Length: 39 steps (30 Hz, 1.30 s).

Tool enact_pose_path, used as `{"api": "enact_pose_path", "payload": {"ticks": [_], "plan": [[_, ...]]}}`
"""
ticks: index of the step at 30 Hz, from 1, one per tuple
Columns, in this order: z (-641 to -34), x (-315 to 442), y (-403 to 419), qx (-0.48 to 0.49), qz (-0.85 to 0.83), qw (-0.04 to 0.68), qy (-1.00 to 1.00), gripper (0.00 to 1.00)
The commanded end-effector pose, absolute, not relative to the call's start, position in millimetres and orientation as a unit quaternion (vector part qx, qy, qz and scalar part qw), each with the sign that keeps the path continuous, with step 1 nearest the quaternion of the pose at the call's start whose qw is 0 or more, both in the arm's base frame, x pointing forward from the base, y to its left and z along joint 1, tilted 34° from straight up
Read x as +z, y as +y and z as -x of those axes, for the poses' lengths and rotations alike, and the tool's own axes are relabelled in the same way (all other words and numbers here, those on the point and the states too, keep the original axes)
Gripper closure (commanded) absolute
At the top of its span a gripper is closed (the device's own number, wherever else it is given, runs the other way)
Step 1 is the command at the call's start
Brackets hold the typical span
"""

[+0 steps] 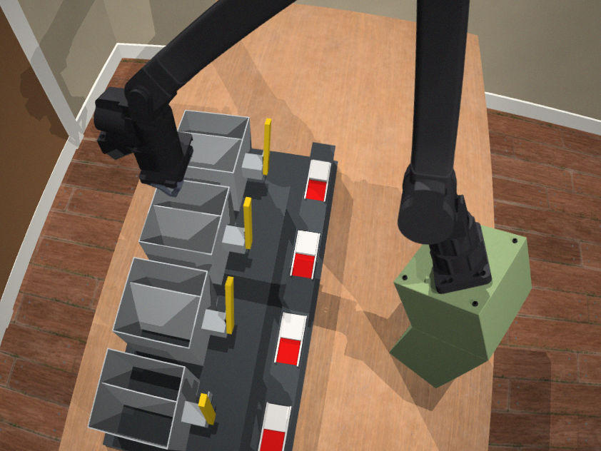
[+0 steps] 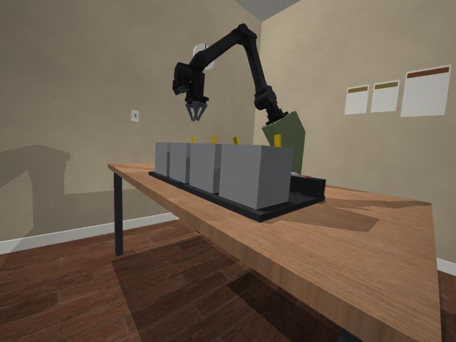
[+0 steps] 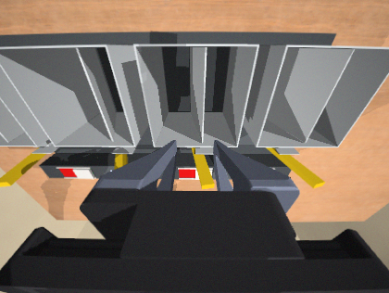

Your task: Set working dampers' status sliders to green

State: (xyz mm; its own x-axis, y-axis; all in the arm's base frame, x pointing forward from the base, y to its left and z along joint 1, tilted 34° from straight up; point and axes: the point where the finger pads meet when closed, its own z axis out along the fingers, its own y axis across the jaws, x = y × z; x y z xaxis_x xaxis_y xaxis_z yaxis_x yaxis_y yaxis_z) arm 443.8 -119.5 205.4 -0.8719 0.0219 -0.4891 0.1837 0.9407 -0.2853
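Four grey open-topped dampers stand in a row, each behind its own slider: the farthest [image 1: 215,121], the second [image 1: 189,194], the third [image 1: 170,268] and the nearest [image 1: 145,361] [image 2: 239,169]. Yellow handles [image 1: 267,145] [image 1: 248,223] [image 1: 230,305] [image 1: 207,409] stand on their slider side; the nearest damper's handle looks shorter. All four sliders [image 1: 316,189] [image 1: 303,264] [image 1: 288,350] [image 1: 273,439] show red beside a white cover. My gripper [image 1: 173,193] [image 2: 195,119] [image 3: 194,146] is partly open and empty, high above the dampers. In the wrist view a damper [image 3: 148,65] with its divider-like blade [image 3: 205,83] is centred beyond the fingertips.
The dark tray [image 1: 271,208] [image 2: 235,208] carries dampers and sliders on the wooden table [image 1: 359,232] [image 2: 331,250]. The arm's green base block [image 1: 504,300] [image 2: 294,129] stands on the opposite side of the sliders from the dampers.
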Motion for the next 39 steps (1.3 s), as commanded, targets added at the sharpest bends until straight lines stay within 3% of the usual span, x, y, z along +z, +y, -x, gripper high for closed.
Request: {"api": "enact_pose_path", "payload": {"ticks": [1,14,33,39], "plan": [[-457,219,-120,-0.164,-0.057,0.253,0.952,0.64],[-458,219,-117,-0.163,-0.056,0.254,0.952,0.64],[-491,165,60,-0.159,-0.054,0.251,0.953,0.64],[-492,163,49,-0.163,-0.068,0.249,0.952,0.64]]}}
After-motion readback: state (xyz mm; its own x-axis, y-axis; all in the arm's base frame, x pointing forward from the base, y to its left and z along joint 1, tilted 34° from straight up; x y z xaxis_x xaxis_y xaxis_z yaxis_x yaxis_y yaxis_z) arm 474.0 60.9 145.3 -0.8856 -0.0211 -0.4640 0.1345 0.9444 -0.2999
